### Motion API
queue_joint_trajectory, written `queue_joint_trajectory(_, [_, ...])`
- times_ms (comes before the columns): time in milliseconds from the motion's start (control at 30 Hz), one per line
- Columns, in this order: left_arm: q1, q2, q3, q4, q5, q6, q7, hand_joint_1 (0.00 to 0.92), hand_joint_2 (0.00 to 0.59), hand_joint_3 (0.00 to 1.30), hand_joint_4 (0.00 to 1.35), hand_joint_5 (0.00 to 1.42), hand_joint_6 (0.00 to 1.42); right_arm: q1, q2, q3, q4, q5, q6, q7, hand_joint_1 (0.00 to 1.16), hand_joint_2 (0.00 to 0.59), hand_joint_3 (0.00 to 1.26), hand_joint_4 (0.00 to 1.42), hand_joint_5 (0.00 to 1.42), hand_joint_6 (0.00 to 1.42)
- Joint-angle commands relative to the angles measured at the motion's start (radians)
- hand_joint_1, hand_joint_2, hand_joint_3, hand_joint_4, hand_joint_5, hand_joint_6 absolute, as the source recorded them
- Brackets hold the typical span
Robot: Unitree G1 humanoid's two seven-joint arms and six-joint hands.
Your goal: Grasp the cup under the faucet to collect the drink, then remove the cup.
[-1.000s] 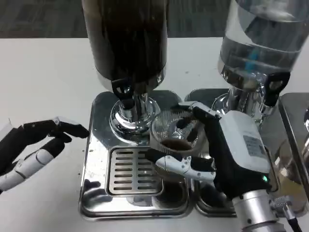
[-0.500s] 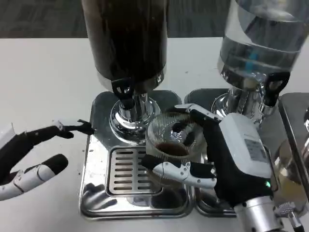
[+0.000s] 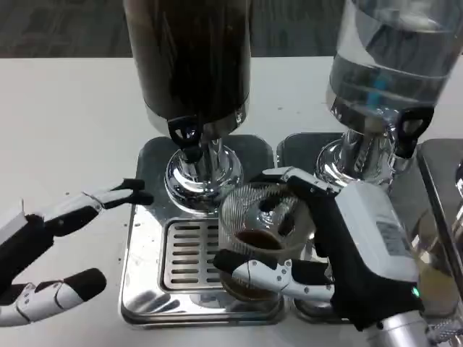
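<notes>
Right hand (image 3: 340, 253) is gripping the cup (image 3: 259, 235), fingers wrapped around its clear ribbed wall, thumb across the front. Cup is holding a little dark drink and is sitting over the right part of the grate (image 3: 189, 254), just below and right of the faucet (image 3: 187, 136). Compared with a second ago, hand and cup are shifting nearer the camera, away from the faucet. Left hand (image 3: 51, 253) is holding nothing, fingers spread wide apart, upper fingertips reaching toward the left edge of the drip tray (image 3: 137, 289); earlier the fingers were closer together, now opening up. Dark drink dispenser (image 3: 189, 58) is standing above the tray on the counter (image 3: 65, 130). Clear water dispenser (image 3: 387, 58) is standing at right, unchanged.
</notes>
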Motion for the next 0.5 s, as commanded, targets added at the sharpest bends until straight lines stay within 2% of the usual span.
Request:
queue_joint_trajectory(33, [0.027,0.024,-0.011,-0.033,-0.021,-0.015,-0.008,0.0,0.153,0.19,0.07,0.1,0.18,0.015,0.001,-0.007,-0.059,0.011,-0.025,0.006,0.55,0.206,0.49,0.61,0.91,1.23])
queue_joint_trajectory(500, [0.051,0.034,-0.025,-0.069,-0.044,-0.005,-0.01,0.0,0.147,0.19,0.07,0.1,0.17,0.071,-0.013,-0.025,-0.119,0.012,-0.035,0.019,0.54,0.207,0.5,0.61,0.91,1.25])
